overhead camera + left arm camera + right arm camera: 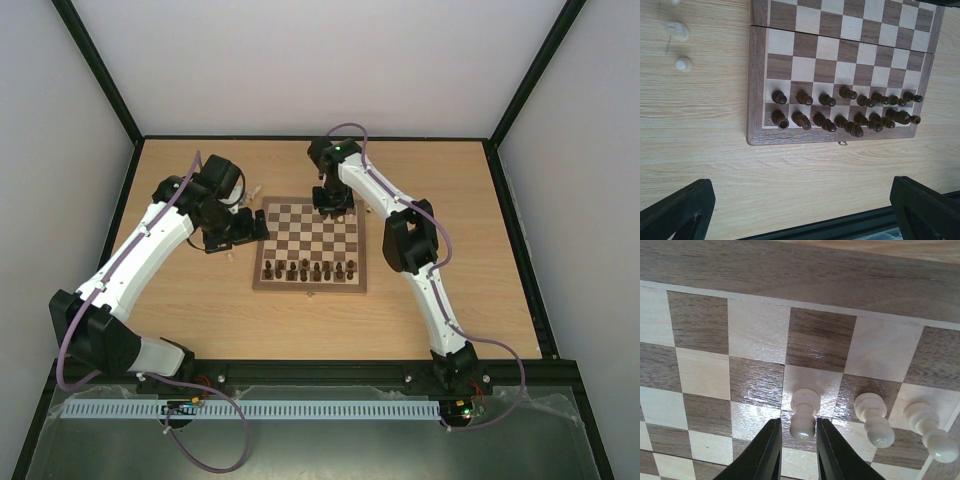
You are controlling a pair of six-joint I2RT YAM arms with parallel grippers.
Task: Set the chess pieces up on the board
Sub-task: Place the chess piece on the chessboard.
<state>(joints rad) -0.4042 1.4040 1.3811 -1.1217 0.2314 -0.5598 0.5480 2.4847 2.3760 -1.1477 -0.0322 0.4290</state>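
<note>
The board [310, 232] lies mid-table. Two rows of dark chess pieces [308, 269] stand along its near edge; they also show in the left wrist view [845, 112] on the board [840, 55]. My right gripper [331, 206] hovers over the board's far right part. In the right wrist view its fingers [799, 437] straddle the head of an upright cream pawn [804, 412] with a thin gap at the left finger. Two more cream pawns [872, 417] [930, 432] stand to its right. My left gripper [245, 226] [800, 200] is wide open and empty, left of the board.
Loose cream pieces [679, 31] [684, 64] lie on the tabletop left of the board, also visible from above [250, 192]. The table's black front rail [840, 227] runs along its near edge. Black frame posts border the table.
</note>
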